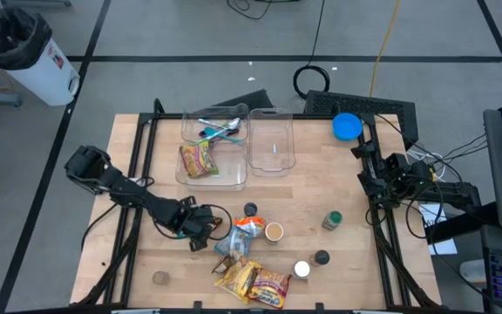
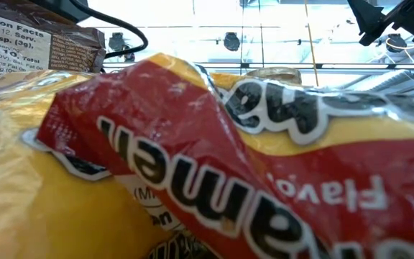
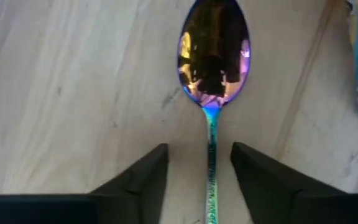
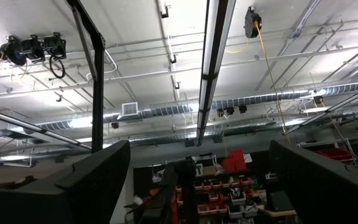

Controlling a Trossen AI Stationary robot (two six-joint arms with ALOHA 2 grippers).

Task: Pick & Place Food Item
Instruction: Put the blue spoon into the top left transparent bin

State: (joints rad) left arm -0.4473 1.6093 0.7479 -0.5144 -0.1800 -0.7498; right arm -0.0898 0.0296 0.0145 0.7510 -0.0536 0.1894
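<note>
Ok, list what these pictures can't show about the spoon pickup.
- Spoon handle end: cut off by the left wrist view's bottom edge.
- Contact: fingers straddle the handle, touch unclear.
- Low view: a ramen packet blocks the table.
- High view: left gripper hides part of the spoon.

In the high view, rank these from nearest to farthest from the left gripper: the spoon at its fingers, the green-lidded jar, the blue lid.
1. spoon, between the left gripper fingers.
2. green-lidded jar, centre-right of the table.
3. blue lid, far right corner.
</note>
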